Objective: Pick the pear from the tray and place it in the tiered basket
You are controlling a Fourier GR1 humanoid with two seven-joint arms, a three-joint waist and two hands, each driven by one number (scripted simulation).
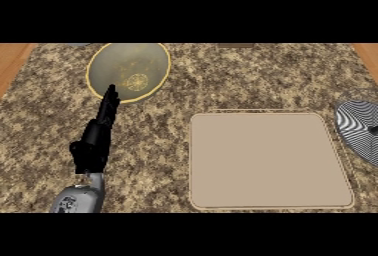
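This looks like a kitchen. The table point(236, 80) has a speckled brown granite top, with wood point(15, 60) past its edges at 10 and 2 o'clock. Tableware sits on it: a gold-rimmed olive plate point(129, 67) at 11 o'clock, a beige tray point(269, 160) at 4 o'clock and a striped tiered basket point(360, 132) at 3 o'clock.

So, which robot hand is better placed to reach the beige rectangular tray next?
Probably the left: the left robot hand lies open just left of the beige tray, while the right robot hand is out of view.
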